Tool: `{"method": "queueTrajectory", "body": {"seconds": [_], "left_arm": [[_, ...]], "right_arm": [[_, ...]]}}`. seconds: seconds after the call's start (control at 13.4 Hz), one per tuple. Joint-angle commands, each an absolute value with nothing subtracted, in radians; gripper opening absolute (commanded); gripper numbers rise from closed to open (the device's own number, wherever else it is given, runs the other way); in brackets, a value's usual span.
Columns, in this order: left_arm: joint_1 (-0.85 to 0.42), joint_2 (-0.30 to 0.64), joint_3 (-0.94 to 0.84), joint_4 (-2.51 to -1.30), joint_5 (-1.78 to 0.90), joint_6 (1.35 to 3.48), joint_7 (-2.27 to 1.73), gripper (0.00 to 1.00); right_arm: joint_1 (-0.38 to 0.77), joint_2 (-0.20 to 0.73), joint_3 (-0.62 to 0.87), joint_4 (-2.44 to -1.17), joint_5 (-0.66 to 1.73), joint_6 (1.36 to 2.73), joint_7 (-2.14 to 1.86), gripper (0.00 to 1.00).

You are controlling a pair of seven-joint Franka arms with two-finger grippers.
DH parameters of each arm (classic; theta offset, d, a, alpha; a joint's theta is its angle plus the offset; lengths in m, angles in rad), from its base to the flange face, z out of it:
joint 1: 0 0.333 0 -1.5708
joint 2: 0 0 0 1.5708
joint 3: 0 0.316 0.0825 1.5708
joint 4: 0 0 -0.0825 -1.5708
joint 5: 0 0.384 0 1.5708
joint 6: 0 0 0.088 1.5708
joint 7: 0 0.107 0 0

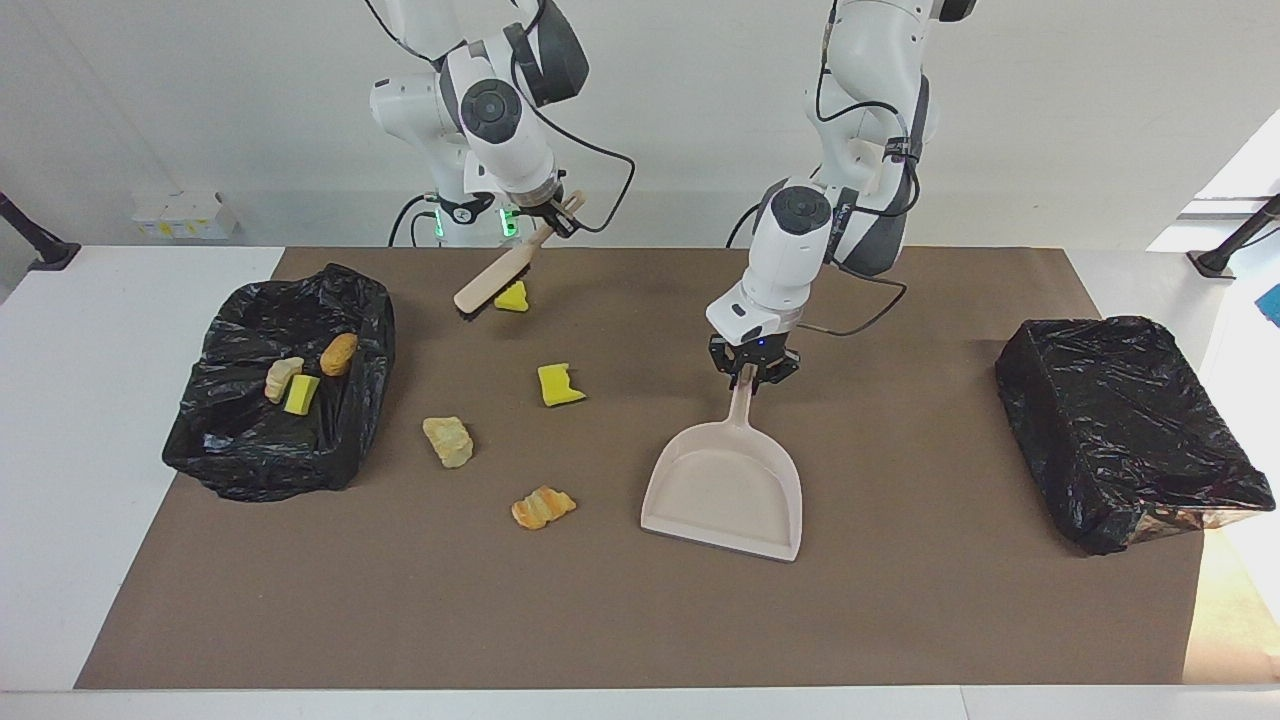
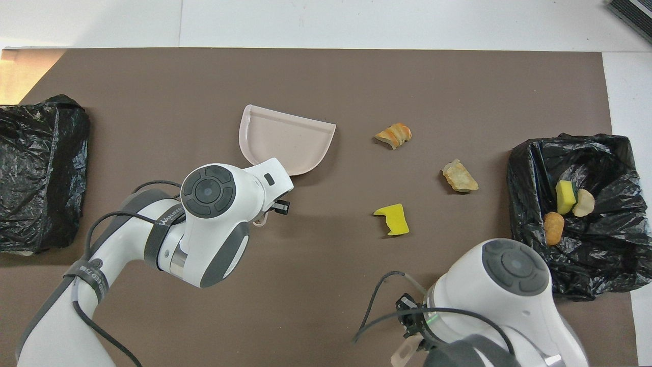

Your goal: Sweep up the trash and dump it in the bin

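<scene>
Brown matting (image 1: 900, 600) covers a white table against a pale wall.

Facing view, items:
- Left gripper (image 1: 748, 377): closed on the handle of a beige plastic dustpan (image 1: 725, 490), whose pan rests flat on the mat, mouth pointing away from the robots.
- Right gripper (image 1: 553, 215): closed on the handle of a beige wooden brush with black bristles (image 1: 495, 280), held aslant, bristle end low beside a small yellow sponge wedge (image 1: 512, 298) (whether they touch cannot be told).
- Loose trash on the mat: a notched yellow sponge chunk (image 1: 558, 385); a pale beige rock-like lump (image 1: 448, 441); an orange-streaked rock-like lump (image 1: 543, 507), farthest from the robots of the four.
- Open bin lined with black plastic (image 1: 250, 450), toward the right arm's end; it contains a brown oval lump (image 1: 338, 353), a pale lump (image 1: 281, 378) and a green-and-yellow sponge (image 1: 301, 394).
- Second black-lined bin (image 1: 1130, 430), toward the left arm's end.

Overhead view, items:
- Dustpan (image 2: 285, 142), handle hidden under the left arm's wrist.
- Yellow chunk (image 2: 392, 219), beige lump (image 2: 459, 176), orange lump (image 2: 393, 135), all well apart from one another.
- Bin (image 2: 601, 265) with brown lump (image 2: 553, 228), sponge (image 2: 565, 196) and pale lump (image 2: 583, 202) together inside.
- Second bin (image 2: 35, 173).
- Both grippers are partly hidden under their own arms; of the brush, only the handle's tip (image 2: 405, 351) shows.
</scene>
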State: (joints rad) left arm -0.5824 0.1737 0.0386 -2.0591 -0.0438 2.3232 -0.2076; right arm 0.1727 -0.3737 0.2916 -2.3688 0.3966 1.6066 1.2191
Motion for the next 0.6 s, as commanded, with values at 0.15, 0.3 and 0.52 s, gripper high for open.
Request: {"method": "queueTrajectory", "body": {"seconds": [0.15,0.3,0.52], "left_arm": [[-0.496,0.164,0.048,-1.993,-0.038,2.235,0.054,0.0],[-0.435,0.161,0.052,-1.935,-0.04,2.139,0.274,0.0],[-0.345,0.149,0.052,-1.902,-0.047,2.068,0.458,0.0]], "right_arm": [[0.257,-0.603,0.295,-2.56,0.497,1.614,1.345,0.0],[0.267,-0.668,0.295,-2.627,0.511,1.653,1.348,0.0],[0.268,-0.68,0.296,-2.692,0.531,1.73,1.347,0.0]]}}
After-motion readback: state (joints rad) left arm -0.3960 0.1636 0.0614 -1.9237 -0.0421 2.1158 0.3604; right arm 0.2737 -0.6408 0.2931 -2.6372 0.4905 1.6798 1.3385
